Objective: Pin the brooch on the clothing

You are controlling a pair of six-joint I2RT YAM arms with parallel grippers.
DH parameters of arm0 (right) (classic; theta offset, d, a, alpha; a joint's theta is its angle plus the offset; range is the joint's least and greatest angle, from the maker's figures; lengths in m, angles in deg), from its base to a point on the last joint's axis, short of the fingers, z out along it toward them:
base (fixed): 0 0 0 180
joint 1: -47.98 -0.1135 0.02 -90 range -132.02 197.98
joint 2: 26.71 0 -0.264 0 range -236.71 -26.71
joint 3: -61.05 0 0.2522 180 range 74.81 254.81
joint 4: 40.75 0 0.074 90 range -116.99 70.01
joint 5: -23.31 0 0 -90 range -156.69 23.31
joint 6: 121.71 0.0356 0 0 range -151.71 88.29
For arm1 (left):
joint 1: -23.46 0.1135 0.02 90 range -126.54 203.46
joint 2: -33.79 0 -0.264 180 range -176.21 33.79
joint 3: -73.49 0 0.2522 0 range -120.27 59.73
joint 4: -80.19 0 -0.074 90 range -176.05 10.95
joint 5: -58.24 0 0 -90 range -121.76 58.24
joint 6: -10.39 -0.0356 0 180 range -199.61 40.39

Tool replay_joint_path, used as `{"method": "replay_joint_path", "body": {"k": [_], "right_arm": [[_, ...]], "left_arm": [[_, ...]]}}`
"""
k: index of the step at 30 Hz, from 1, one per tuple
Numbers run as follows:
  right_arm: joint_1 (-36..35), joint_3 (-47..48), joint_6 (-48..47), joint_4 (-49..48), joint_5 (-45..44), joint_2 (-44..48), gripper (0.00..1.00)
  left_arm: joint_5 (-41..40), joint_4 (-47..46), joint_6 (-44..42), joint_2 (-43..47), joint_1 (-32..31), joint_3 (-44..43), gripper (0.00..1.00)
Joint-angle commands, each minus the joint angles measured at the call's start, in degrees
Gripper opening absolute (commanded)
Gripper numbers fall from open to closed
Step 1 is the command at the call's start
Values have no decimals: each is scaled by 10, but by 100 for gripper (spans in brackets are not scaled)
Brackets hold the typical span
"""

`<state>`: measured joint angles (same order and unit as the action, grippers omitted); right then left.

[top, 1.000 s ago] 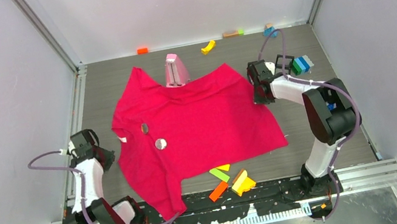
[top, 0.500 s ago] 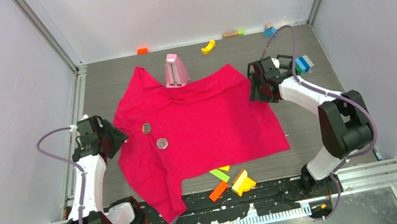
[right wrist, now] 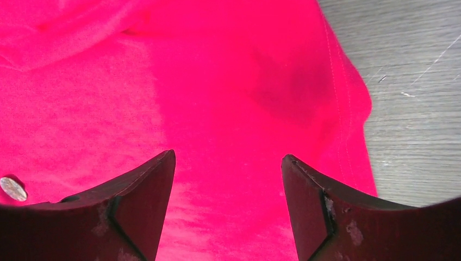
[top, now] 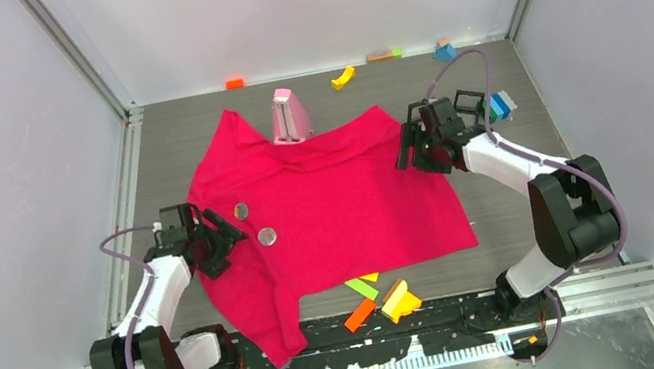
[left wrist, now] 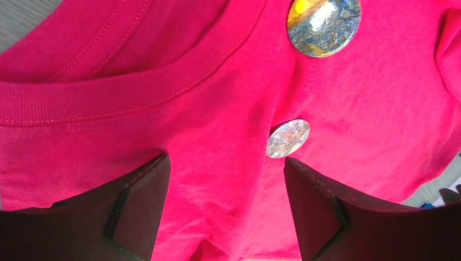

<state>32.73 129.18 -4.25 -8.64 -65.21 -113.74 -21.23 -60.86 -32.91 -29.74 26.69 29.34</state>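
The clothing (top: 338, 213), a crimson-pink T-shirt, is lying spread across the middle of the grey bench (top: 513, 223), its collar turned toward the left arm and its hem toward the right. The cloth is looking soft and matte, rumpling into shallow folds, with a ribbed neckband and one sleeve trailing toward the near edge. Two round brooches are sitting on the chest just below the collar: a larger blue-and-gold brooch (left wrist: 323, 22) and a smaller silvery brooch (left wrist: 288, 138), the latter tilting at a crease. Whether either pin is actually passing through the fabric is not showing, so the task is looking near its end or finished, with perhaps only a check of the fastening remaining. The left gripper (top: 217, 247) is hovering over the collar area with its jaws spread and nothing between them; the right gripper (top: 404, 153) is likewise standing spread and empty above the shirt's far right edge.
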Motion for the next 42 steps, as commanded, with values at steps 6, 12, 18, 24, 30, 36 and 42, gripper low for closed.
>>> {"method": "replay_joint_path", "body": {"k": [6, 12, 18, 24, 30, 36, 42], "right_arm": [[11, -30, 39, -42, -12, -38, 81], [32, -44, 44, -43, -31, -51, 81], [48, -51, 45, -43, -38, -62, 82], [50, -45, 44, -41, -24, -58, 83], [50, -19, 32, -9, -11, 17, 84], [50, 32, -28, 63, -105, 136, 85], [50, 11, -103, 44, -129, 302, 85]], "left_arm": [[-34, 4, 22, 10, 1, 29, 88], [-70, 45, 21, 60, 20, 45, 92], [-88, 68, 6, 90, 46, 49, 95], [-101, 98, -31, 97, 47, -3, 100], [-101, 154, -125, 92, 46, -129, 100], [-87, 228, -264, 39, 21, -316, 100], [-10, 135, -337, 72, -2, -361, 100]]}}
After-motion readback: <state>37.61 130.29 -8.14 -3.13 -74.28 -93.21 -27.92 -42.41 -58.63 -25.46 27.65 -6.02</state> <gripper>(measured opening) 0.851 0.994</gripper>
